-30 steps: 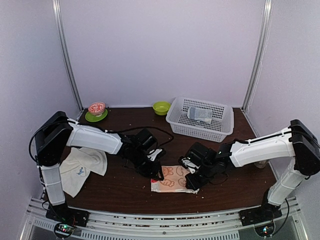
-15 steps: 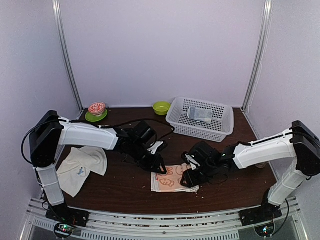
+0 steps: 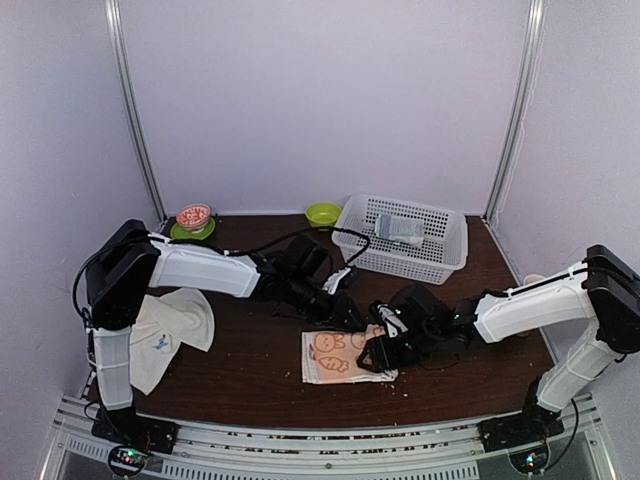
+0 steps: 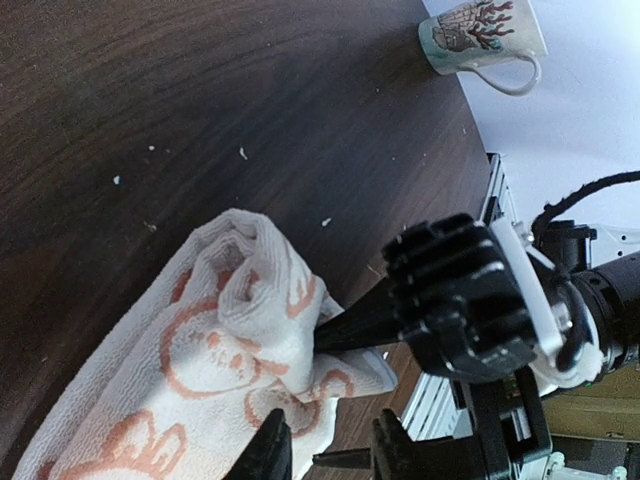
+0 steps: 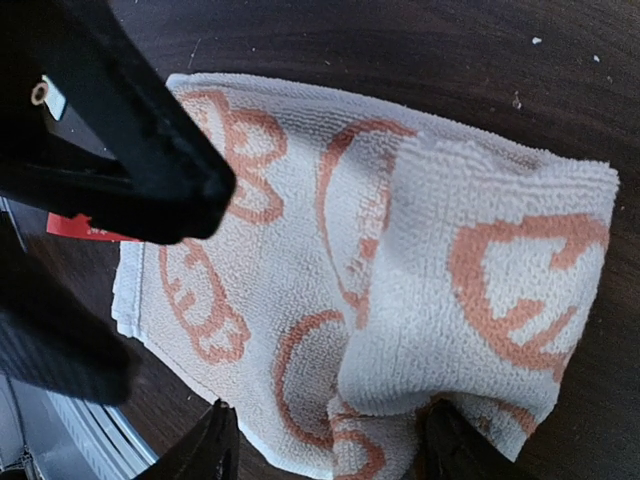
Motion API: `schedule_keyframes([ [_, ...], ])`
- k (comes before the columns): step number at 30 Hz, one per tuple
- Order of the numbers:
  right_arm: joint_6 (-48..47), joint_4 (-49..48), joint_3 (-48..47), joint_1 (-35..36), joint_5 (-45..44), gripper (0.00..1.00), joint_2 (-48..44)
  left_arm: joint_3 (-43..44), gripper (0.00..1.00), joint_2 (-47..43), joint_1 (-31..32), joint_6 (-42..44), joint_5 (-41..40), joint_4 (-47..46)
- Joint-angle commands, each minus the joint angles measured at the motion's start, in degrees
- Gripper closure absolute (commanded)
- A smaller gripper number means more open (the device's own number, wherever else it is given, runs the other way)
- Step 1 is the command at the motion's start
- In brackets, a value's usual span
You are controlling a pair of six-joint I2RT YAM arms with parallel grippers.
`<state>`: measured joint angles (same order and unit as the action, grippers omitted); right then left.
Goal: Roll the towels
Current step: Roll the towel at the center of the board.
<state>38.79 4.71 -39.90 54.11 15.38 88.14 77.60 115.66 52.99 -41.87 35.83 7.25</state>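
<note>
The cream towel with orange-pink faces (image 3: 335,356) lies flat near the front middle of the table, its right end bunched into a loose fold (image 4: 245,290) (image 5: 470,280). My left gripper (image 3: 350,312) (image 4: 332,450) hovers at the towel's far right corner, its fingers apart, with the towel's edge and bare wood between them. My right gripper (image 3: 378,352) (image 5: 330,445) stands open, its fingers straddling the fold, and the right fingertip (image 5: 450,440) presses into the cloth. The plain cream-white towel (image 3: 165,328) lies crumpled at the left by the left arm's base.
A white basket (image 3: 440,258) at the back right holds a grey-blue rolled towel (image 3: 398,229). A green bowl (image 3: 322,214) and a red bowl on a green saucer (image 3: 193,220) stand along the back. A patterned mug (image 4: 480,35) sits near the right edge.
My right gripper has opened from nearly shut and let go of the towel's right end. The left gripper has slid right and farther back along the towel's far edge.
</note>
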Motion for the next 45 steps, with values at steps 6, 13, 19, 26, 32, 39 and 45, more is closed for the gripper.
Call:
schedule_keyframes([
  [6, -1.51, -0.71, 1.00, -0.41, 0.27, 0.35, 0.23, 5.31, 0.71, 6.10, 0.18, -4.08, 5.37, -6.87],
  [13, -2.28, -0.29, 0.72, -0.41, 0.22, 0.35, 0.37, 7.85, 0.73, 10.66, 0.18, -4.85, 5.62, -5.73],
  [19, -3.69, 1.46, -0.23, -0.26, 0.32, 0.33, -0.27, 9.62, 0.78, 13.95, 0.05, -5.08, 4.02, -2.16],
  [26, -5.60, 10.42, -2.20, -0.17, -3.29, 0.27, -7.18, 8.52, 0.81, 14.93, -0.43, -5.70, 2.37, -1.11],
  [32, -2.82, 12.64, 0.50, -1.97, -8.59, 0.31, -14.48, 7.56, 0.82, 14.82, -0.43, -5.79, 1.91, -1.09],
  [39, -1.79, 12.92, 0.45, -2.71, -8.29, 0.50, -10.10, 5.69, 0.83, 14.01, -0.43, -5.49, 1.02, -0.63],
  [45, -3.53, 14.27, -1.74, 0.65, -6.79, 0.58, -6.63, 5.60, 0.83, 13.45, -0.43, -4.96, 0.47, 0.36],
])
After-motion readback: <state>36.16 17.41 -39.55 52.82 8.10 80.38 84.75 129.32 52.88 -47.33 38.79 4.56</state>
